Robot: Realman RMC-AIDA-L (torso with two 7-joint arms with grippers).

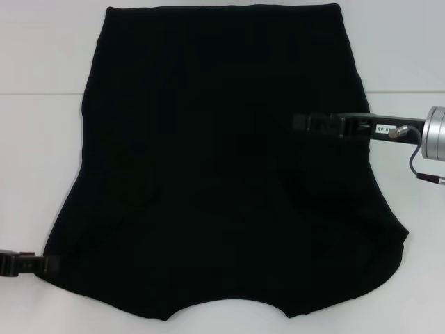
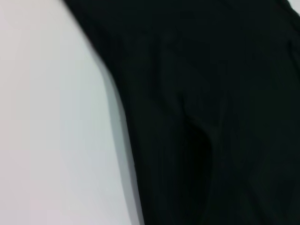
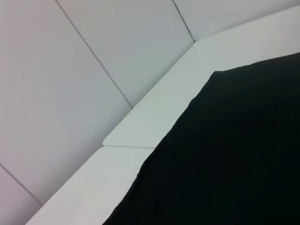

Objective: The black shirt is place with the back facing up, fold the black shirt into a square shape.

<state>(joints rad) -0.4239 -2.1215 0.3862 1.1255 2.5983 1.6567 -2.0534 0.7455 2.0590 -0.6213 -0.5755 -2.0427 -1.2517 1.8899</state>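
Two claws were seen in the head view, one at each side of the black shirt [image 1: 222,167], which was spread flat over most of the white worktop [image 1: 42,139] with its curved neckline at the near edge and its straight hem at the far edge. The left claw [image 1: 47,264] was placed low at the shirt's near left sleeve corner, touching the fabric edge; whether its fingers were apart or together could not be told. The right claw [image 1: 300,122] was held over the right half of the shirt, reaching in from the right on its silver arm [image 1: 434,132]; its fingers were lost against the dark cloth, so its state could not be told either.

From the left wrist view, only the shirt [image 2: 211,117] and bare worktop [image 2: 51,122] beside its edge were shown, with a shallow crease in the fabric.

From the right wrist view, a corner of the shirt [image 3: 225,159] was seen lying on the worktop [image 3: 154,117], near the worktop's edge.
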